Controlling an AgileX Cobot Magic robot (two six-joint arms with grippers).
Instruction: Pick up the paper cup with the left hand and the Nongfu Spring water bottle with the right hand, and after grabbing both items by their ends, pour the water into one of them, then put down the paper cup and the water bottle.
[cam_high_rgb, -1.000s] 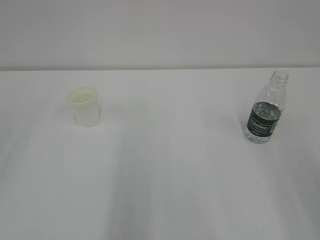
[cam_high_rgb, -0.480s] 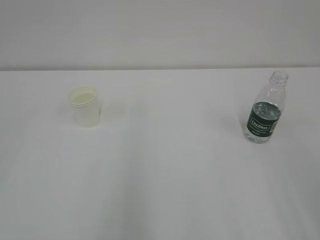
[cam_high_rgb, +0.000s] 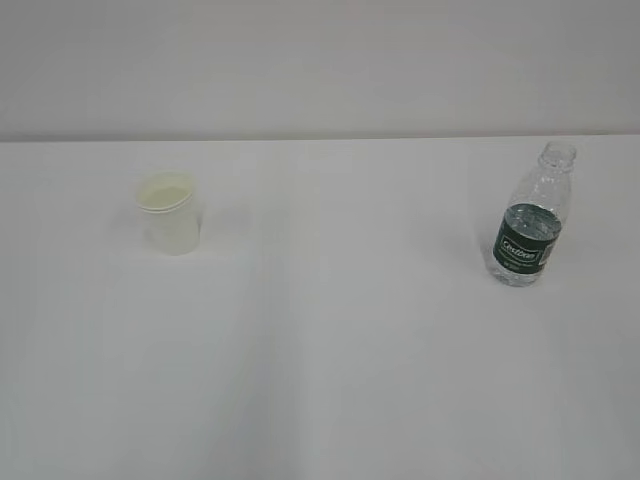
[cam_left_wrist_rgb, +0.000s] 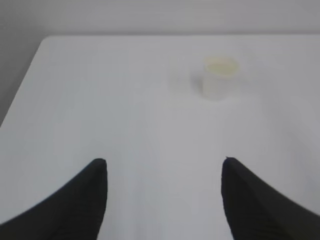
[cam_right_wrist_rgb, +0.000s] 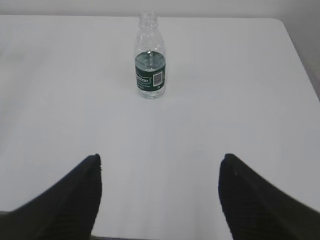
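We note no shift since a second ago: the small white tapered paper cup (cam_high_rgb: 170, 213) and clear ribbed green-labelled water bottle (cam_high_rgb: 530, 222) stand upright, well apart, while left gripper (cam_left_wrist_rgb: 164, 197) and right gripper (cam_right_wrist_rgb: 159, 197), both spread empty, await approach.

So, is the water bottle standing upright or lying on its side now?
Upright. The water bottle stands on its base on the table, its open, capless neck pointing up; the right wrist view shows the same.

A white table (cam_high_rgb: 330, 380) (plain, matte) meets a pale wall (cam_high_rgb: 320, 60) behind.
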